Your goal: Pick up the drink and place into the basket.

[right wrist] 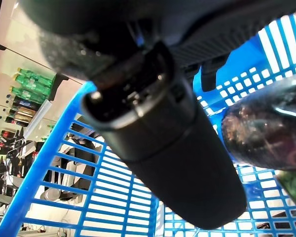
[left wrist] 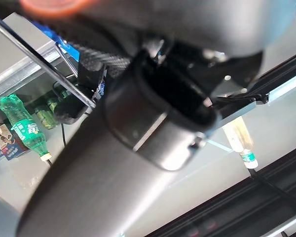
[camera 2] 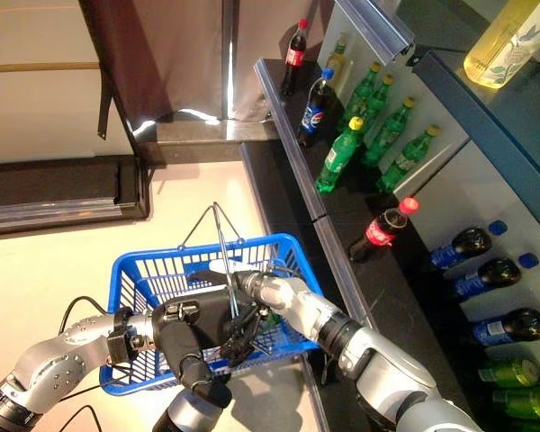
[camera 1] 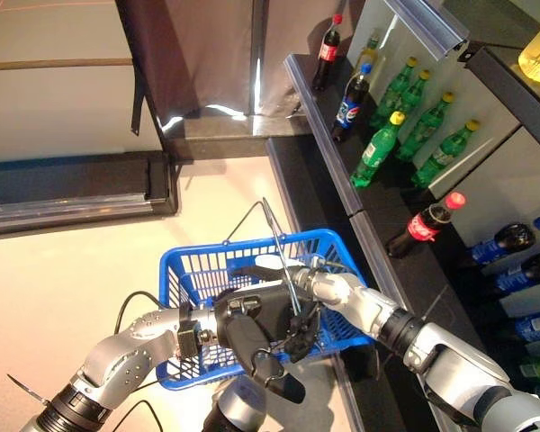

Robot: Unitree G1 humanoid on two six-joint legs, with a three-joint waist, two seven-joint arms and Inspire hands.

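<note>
Right robot hand (camera 1: 299,317) is reaching down inside the blue basket (camera 1: 191,270), and a dark drink bottle (right wrist: 271,123) is sitting in there beside it; can't tell its grip. Left robot hand (camera 1: 252,333) is gripping the basket's wire handle (camera 1: 283,252).

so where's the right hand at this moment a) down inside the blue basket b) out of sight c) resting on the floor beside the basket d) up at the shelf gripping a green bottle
a: the right hand reaches over the rim of the blue basket and sits down inside it, and the right wrist view shows blue mesh all round it, with a dark bottle beside it.
</note>
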